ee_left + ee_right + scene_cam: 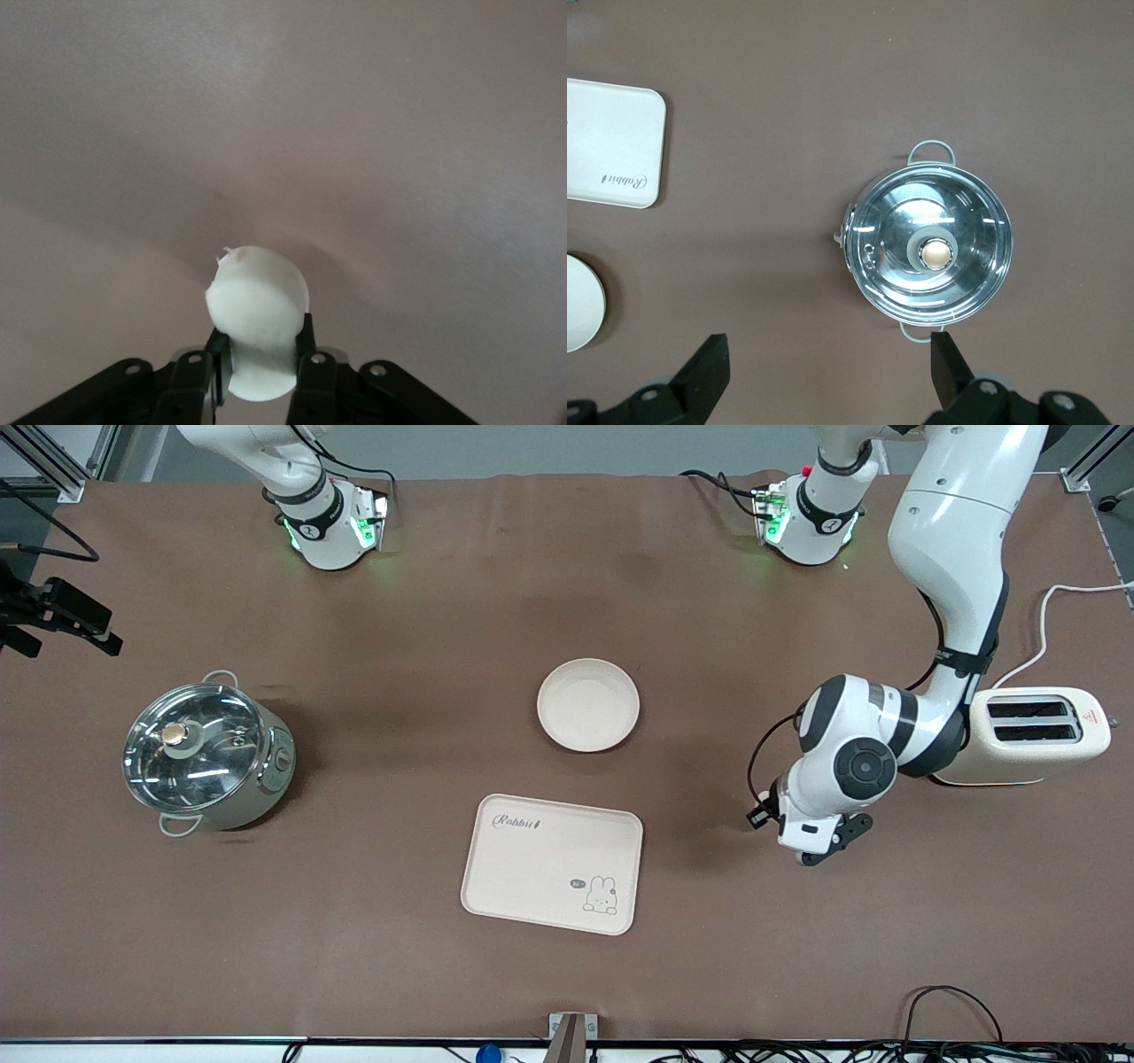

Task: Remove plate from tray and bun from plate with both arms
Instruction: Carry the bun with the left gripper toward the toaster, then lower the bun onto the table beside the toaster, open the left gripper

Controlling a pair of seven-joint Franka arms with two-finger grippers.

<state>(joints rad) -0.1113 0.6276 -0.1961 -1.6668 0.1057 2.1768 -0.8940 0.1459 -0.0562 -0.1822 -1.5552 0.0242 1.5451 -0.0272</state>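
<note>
I see the left gripper (259,367) clenched on the bun (257,319), a pale, rounded lump, over bare table at the plate's (587,705) four o'clock. My right gripper (828,367) hangs released above the pot (928,254).

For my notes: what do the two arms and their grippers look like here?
Both arms are glossy white rounded segments with black joint bands. The left arm carries a black cable; the bases glow green. The left gripper and right gripper are black, with two fingers each.

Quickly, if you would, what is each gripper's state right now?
Left gripper: shut on the small pale cream-white bun, above bare table.
Right gripper: open, empty.
</note>
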